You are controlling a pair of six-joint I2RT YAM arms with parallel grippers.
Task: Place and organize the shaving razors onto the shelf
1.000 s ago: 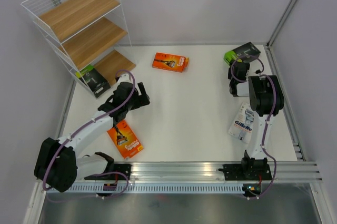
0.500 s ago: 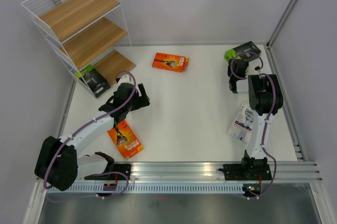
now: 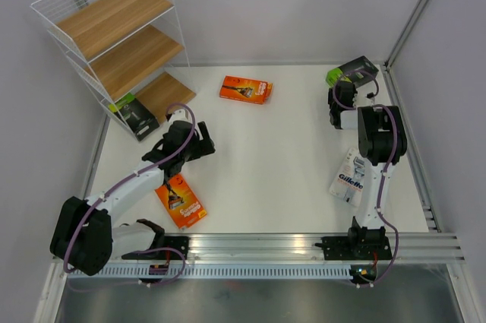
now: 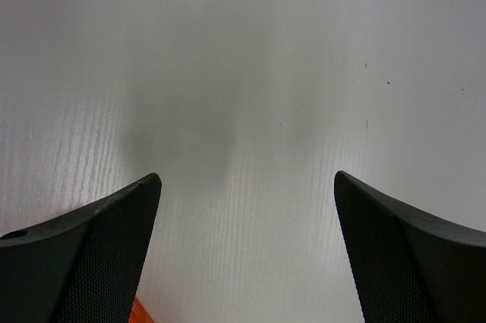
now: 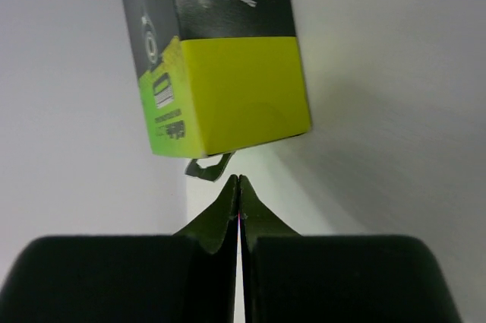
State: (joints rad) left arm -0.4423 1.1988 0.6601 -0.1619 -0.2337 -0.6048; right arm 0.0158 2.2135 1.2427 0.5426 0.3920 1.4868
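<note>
The shelf (image 3: 114, 34) stands at the back left. One black razor pack with a lime-green end (image 3: 133, 115) lies at its foot. Another black and lime pack (image 3: 351, 73) lies in the back right corner, and my right gripper (image 3: 339, 90) is just short of it. In the right wrist view that gripper (image 5: 238, 179) is shut on nothing, its tips almost touching the hang tab under the pack's lime end (image 5: 235, 91). An orange pack (image 3: 245, 89) lies mid-back, a second orange pack (image 3: 181, 201) sits by my left arm, and a white Gillette pack (image 3: 350, 177) is at the right. My left gripper (image 3: 203, 140) (image 4: 247, 177) is open over bare table.
Grey walls close in the white table (image 3: 273, 156) at the back and both sides. A metal rail (image 3: 304, 245) carrying the arm bases runs along the near edge. The right-hand black pack lies close to the corner post (image 3: 389, 61).
My right gripper has shut and crept a little farther back toward the black and lime pack, which shifted slightly. The left arm has hardly moved.
</note>
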